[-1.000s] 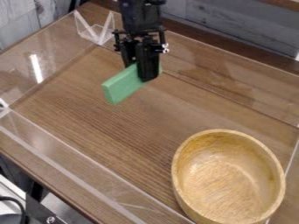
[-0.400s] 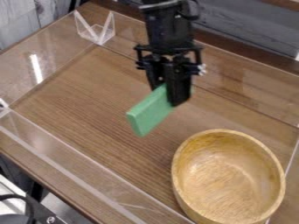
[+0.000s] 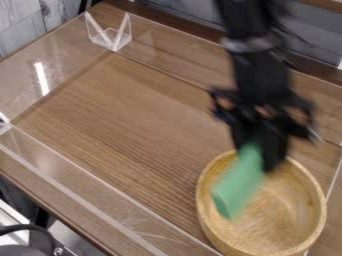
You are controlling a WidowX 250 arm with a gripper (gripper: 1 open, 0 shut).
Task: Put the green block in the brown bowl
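— Green is the block [image 3: 241,186], and it is hanging tilted, its upper end pinched between the fingers [image 3: 262,150], its lower end dipping over the bowl [image 3: 314,200]. How is it going to handle, do you think?

— Stiff and light, I am guessing: it is keeping its flat bar shape while dangling from one end, with no sag. The faces are looking smooth, so a pinch at the tip may be letting it swing or slip; a hold nearer the middle would be steadier, though for a drop this end grip is serving well enough.

— And the fingers themselves?

— Clenched on that top end. The picture is blurring there, so I am not making out exactly how much of the bar is sitting between them.

— What is standing around, going from the left?

— At the far left, a clear low wall [image 3: 60,210] is edging the wooden surface [image 3: 120,110]. At the back left, a small clear folded piece [image 3: 110,32] is standing well apart from everything. Then bare wood, then the arm, then the bowl at the lower right.

— Anything getting in the way?

— Nothing between block and bowl. Only the thick rim is mattering: a long bar released while leaning could be catching on it and tipping out.
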